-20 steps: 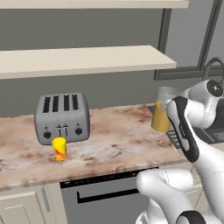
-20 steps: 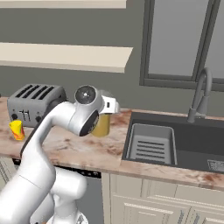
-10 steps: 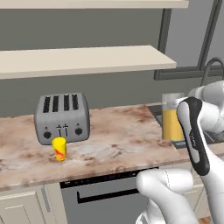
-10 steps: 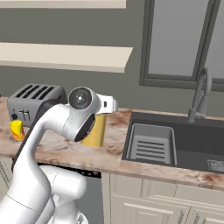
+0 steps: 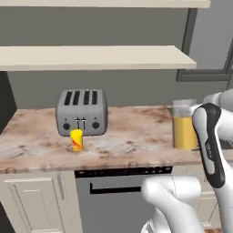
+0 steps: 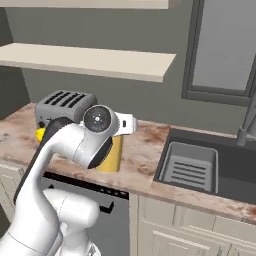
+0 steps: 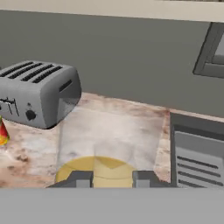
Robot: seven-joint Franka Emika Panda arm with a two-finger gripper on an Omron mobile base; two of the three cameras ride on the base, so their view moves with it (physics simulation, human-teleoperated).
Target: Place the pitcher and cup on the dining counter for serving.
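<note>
We see a brown-beige marbled stone tabletop running across the view, above pale cabinet fronts and a dark oven front with a long handle. A grey four-slot metal toaster stands on it toward the left, against the grey wall. Just in front of the toaster stands a small yellow tapered cup with red-orange markings, upright. Well apart from both, at the right, we find a clear cylindrical pitcher holding amber-yellow liquid, upright, its right side hidden behind the white robot arm with its dark band. Two pale beige shelves span the wall above.
</note>
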